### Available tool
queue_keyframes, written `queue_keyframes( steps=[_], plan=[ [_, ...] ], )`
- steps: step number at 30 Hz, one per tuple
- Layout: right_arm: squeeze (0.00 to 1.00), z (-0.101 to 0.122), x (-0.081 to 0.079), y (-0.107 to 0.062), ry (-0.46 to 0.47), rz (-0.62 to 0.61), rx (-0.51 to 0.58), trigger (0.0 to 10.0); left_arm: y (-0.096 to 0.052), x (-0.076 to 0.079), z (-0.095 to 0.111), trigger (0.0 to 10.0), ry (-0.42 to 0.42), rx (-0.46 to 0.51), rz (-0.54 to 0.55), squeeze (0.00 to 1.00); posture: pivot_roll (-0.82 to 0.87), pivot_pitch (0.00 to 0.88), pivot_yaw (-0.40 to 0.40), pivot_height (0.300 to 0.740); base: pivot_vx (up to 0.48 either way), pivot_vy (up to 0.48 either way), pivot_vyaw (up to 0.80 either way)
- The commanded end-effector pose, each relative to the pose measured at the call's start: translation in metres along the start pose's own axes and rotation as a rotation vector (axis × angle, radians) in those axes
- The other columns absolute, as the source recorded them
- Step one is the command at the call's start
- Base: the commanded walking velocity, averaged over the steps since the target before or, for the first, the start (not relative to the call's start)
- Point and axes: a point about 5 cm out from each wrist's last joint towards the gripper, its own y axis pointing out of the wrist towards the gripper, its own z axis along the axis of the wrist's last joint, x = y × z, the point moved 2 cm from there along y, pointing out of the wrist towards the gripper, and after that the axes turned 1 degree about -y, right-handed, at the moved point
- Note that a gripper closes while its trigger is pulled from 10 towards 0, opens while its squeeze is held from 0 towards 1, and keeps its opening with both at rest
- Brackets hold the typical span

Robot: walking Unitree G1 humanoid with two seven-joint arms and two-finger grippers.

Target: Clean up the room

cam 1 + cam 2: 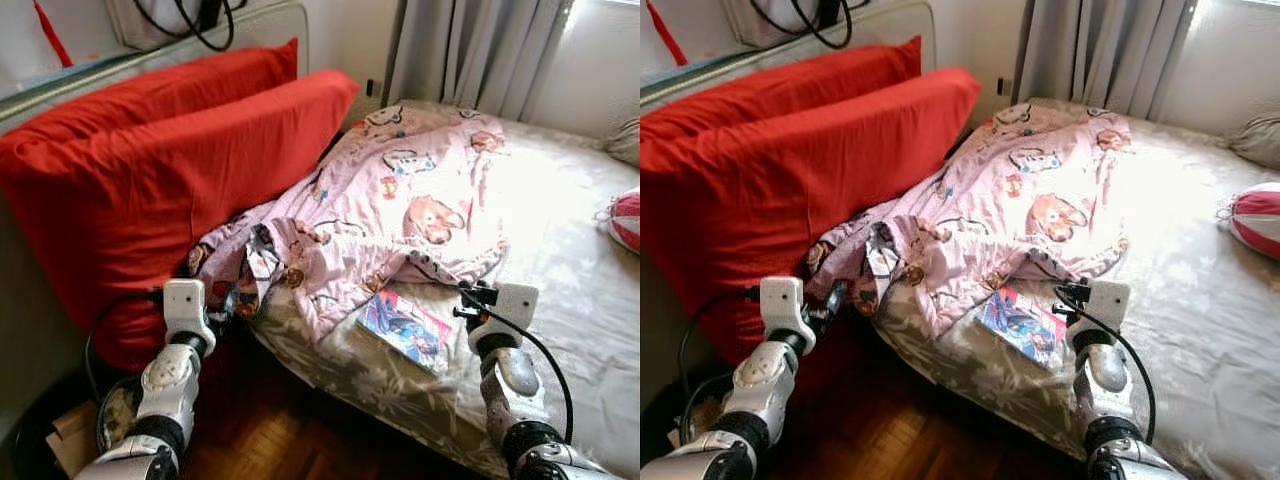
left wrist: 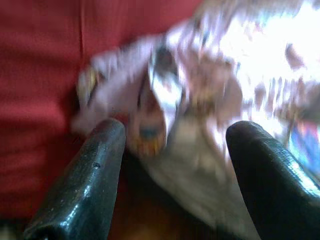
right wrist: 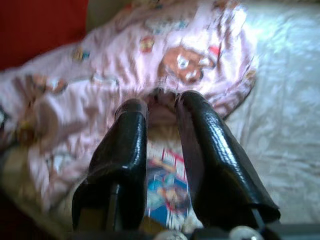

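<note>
Bed (image 1: 560,250) with a pale floral cover takes up most of the scene, lit brightly from a curtained window (image 1: 470,50) behind it, with dark wooden floor (image 1: 270,440) at its near edge. Two big red pillows (image 1: 170,170) lean against the headboard on the robot's left. A crumpled pink blanket (image 1: 400,190) printed with cartoon figures lies across the bed, one end spilling over the edge beside the pillows. A striped red-and-white cushion (image 1: 625,220) sits at the far right. A colourful book (image 1: 405,328) lies flat on the cover, partly tucked under the blanket's near hem. The left gripper (image 2: 172,150) is raised by the bed's edge, fingers spread wide toward the hanging blanket end. The right gripper (image 3: 162,125) reaches over the book toward the blanket hem, fingers narrow, holding nothing.
</note>
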Motion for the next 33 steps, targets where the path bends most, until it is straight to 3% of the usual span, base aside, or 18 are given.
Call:
queue_keyframes(
  steps=[1,3,4,9,10,15,20,25,33],
  plan=[
    [0.00,-0.018,-0.001,-0.006,-0.017,0.005,-0.090,10.0,-0.011,-0.007,-0.025,10.0,-0.009,-0.116,0.022,0.00,0.08,0.000,-0.015,0.740,0.000,0.000,0.00],
    [0.00,-0.036,0.003,-0.014,0.017,-0.014,-0.178,10.0,-0.020,-0.010,-0.043,10.0,-0.026,-0.195,0.041,0.00,0.08,0.000,-0.015,0.740,0.000,0.000,0.00],
    [0.00,-0.060,0.007,-0.027,0.010,-0.039,-0.299,10.0,-0.035,-0.014,-0.068,10.0,-0.033,-0.313,0.057,0.00,0.09,0.000,-0.013,0.740,0.000,0.000,0.00],
    [0.00,-0.088,0.012,-0.047,0.045,-0.055,-0.428,10.0,-0.059,-0.018,-0.099,10.0,-0.024,-0.448,0.080,0.00,0.09,0.000,-0.016,0.740,0.000,0.000,0.00],
    [0.00,-0.103,0.013,-0.059,0.046,-0.044,-0.496,10.0,-0.072,-0.020,-0.113,10.0,-0.032,-0.516,0.092,0.00,0.09,0.000,-0.022,0.740,0.000,0.000,0.00],
    [0.00,-0.134,0.022,-0.091,0.049,-0.074,-0.656,10.0,-0.099,-0.026,-0.139,10.0,0.006,-0.668,0.091,0.00,0.09,0.000,-0.020,0.740,0.000,0.000,0.00],
    [0.00,-0.144,0.033,-0.107,0.082,-0.142,-0.694,10.0,-0.103,-0.030,-0.141,10.0,-0.009,-0.692,0.108,0.00,0.08,0.000,-0.019,0.740,0.000,0.000,0.00],
    [0.00,-0.143,0.031,-0.106,0.070,-0.121,-0.690,10.0,-0.096,-0.030,-0.136,10.0,-0.011,-0.669,0.110,0.00,0.08,0.000,-0.019,0.740,0.000,0.000,0.00],
    [0.00,-0.139,0.031,-0.100,0.088,-0.142,-0.676,10.0,-0.104,-0.034,-0.139,10.0,0.001,-0.678,0.096,0.00,0.08,0.000,-0.010,0.740,0.000,0.000,0.00]
  ],
)
